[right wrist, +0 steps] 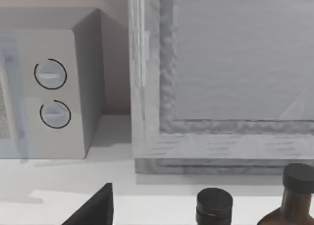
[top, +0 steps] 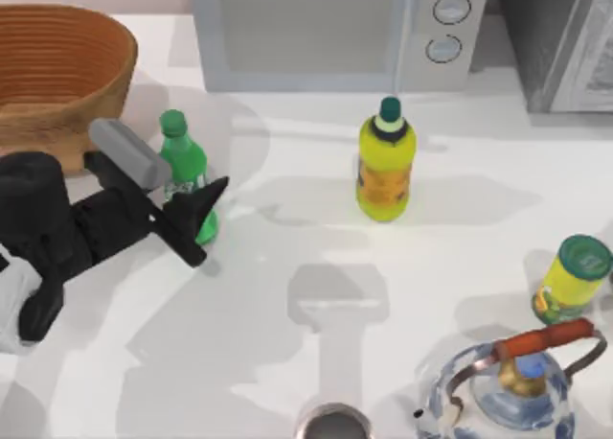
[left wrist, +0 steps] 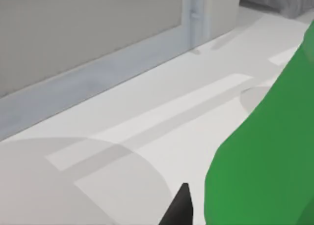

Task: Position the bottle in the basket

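Left gripper [top: 192, 214] reaches in low from the tabletop's left edge, jaws spread either side of the upright bottle [top: 187, 171] (not yet clamped); basket [top: 67, 75] waits at back-left corner.

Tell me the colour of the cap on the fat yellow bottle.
Dark green, with a pale ring beneath it; the yellow bottle shows best in the top view.
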Action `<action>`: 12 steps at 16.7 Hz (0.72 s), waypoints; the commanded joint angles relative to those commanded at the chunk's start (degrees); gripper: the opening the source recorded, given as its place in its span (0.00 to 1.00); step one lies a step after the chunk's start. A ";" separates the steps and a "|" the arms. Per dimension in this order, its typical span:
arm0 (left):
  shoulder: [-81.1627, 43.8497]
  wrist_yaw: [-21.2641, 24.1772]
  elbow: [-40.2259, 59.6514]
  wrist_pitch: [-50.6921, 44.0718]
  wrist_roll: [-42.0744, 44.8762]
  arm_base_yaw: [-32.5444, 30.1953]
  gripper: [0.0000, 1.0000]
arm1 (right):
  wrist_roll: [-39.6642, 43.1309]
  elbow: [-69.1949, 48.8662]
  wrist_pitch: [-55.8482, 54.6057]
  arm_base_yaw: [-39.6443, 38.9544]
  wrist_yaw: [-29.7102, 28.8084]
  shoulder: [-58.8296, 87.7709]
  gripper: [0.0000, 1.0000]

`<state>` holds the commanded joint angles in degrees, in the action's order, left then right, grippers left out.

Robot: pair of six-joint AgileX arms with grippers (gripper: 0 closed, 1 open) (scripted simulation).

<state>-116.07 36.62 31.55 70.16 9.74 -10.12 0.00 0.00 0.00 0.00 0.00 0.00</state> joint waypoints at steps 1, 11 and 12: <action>1.15 -0.10 0.75 -1.24 0.32 -0.59 0.00 | 0.00 0.00 0.00 0.00 0.00 0.00 1.00; 23.69 -12.31 20.71 -38.75 0.25 1.62 0.00 | 0.00 0.00 0.00 0.00 0.00 0.00 1.00; 25.62 -14.69 22.87 -43.12 -0.54 3.18 0.00 | 0.00 0.00 0.00 0.00 0.00 0.00 1.00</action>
<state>-90.45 21.93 54.42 27.04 9.20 -6.93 0.00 0.00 0.00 0.00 0.00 0.00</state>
